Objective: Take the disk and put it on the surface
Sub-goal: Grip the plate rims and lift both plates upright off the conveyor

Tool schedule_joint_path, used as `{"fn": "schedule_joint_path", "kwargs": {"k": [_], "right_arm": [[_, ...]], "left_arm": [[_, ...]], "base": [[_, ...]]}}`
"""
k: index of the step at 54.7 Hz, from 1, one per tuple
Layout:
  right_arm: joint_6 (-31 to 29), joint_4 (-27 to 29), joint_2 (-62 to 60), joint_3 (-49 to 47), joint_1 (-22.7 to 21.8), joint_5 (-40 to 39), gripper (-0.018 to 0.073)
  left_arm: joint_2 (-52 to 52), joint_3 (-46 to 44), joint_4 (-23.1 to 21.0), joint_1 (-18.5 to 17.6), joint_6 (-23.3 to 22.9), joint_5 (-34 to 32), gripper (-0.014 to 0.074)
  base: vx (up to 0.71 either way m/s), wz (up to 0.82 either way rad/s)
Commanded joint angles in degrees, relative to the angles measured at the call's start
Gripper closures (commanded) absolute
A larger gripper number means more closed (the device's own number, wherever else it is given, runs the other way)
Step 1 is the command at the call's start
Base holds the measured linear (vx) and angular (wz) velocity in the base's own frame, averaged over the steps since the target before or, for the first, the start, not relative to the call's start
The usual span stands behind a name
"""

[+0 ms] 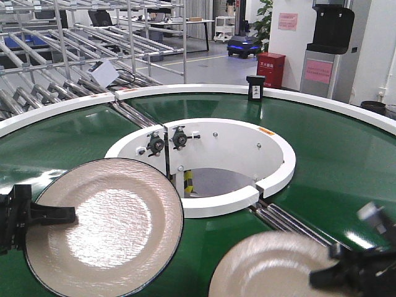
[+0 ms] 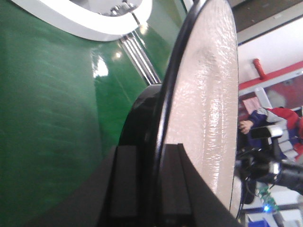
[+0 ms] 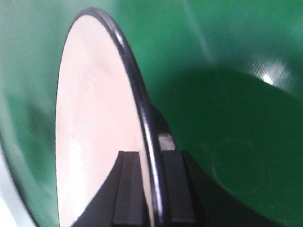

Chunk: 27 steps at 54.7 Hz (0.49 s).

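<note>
We have both grabs done, left gripper (image 2: 149, 158) clamped on the rim of the left plate (image 1: 105, 226) at eight o'clock, right gripper (image 3: 150, 161) likewise on the right plate (image 1: 272, 266) at two (both over the belt (image 1: 322, 148)), so only placing remains.

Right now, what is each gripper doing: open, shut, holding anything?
Left gripper: closed, clamping the rim of the left disk.
Right gripper: closed, clamping the rim of the right disk.
</note>
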Motion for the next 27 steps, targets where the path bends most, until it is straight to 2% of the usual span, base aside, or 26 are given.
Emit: {"fn": "schedule_joint_path", "kwargs": {"k": [1,9,15,27], "right_arm": [[2.2,8.4,-8.7,-1.7,-3.7,5.6,0.0568],[5.0,11.7,-17.2,-1.7,-8.0,7.5,0.0568],[6.0,12.3,-21.9,-1.7,-8.2,7.4,0.0568],[7.0,12.3,-25.2,-1.7,-8.2,7.1,0.0568]], "left_arm": [[-2.7,-2.1,-7.6,0.1,-2.3,7.0,0.0603],[-5.4,-0.6,-7.6,-0.1,-3.6,7.0,0.0603],[-8.5,1.0,-7.6,-0.1,-5.1,7.0,0.0603],[-12.4,1.6,-7.5,-0.1,-5.2,6.9,0.0603]], "base": [[0.0,0.0],[0.0,0.0],[0.0,0.0],[0.0,0.0]]}}
